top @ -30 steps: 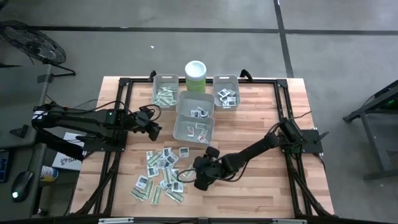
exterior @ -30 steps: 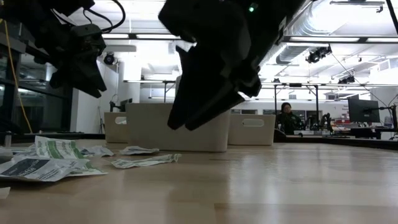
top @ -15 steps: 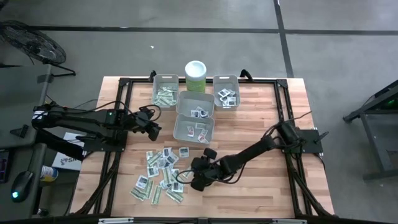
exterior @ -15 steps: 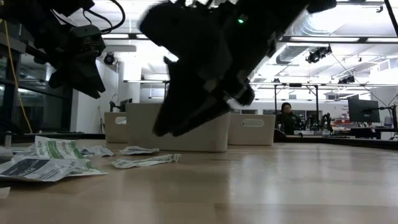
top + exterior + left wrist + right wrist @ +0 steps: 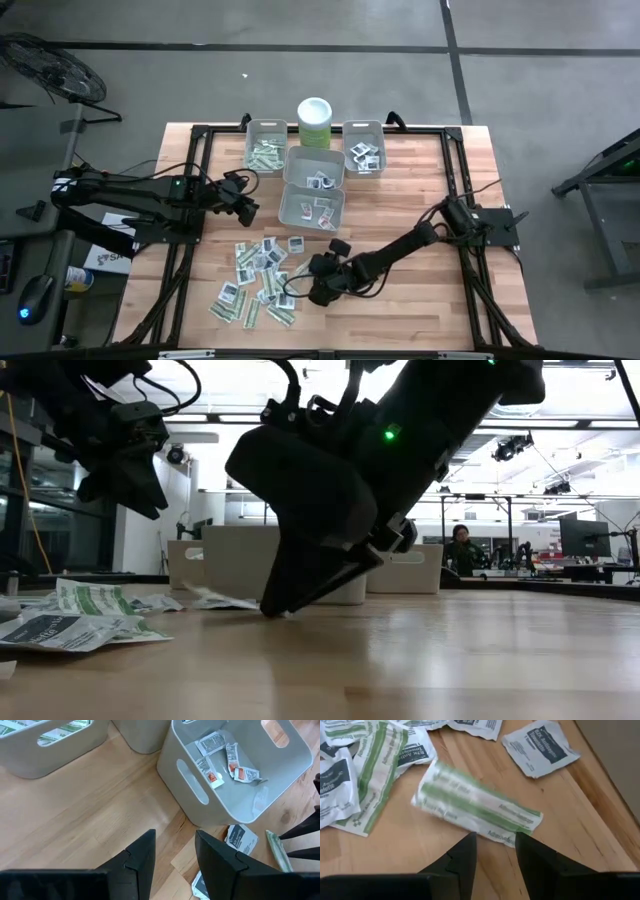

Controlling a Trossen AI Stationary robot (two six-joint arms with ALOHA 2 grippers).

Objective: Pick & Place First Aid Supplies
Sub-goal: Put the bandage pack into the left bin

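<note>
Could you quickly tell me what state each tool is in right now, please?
Left tool: open, empty, hovering beside the grey bin.
Right tool: open, holding nothing, down at the table over a green-striped packet.

Right claw (image 5: 317, 266) low at tabletop, fingers parted, left claw (image 5: 250, 208) parted, raised

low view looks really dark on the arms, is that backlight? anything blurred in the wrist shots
Low view: yes, the bright room behind leaves the right gripper a near silhouette. Right wrist view: the green-striped packet ahead of the fingers is slightly soft, its print partly readable. Left wrist view: sharp, packets in the grey bin clear.
</note>
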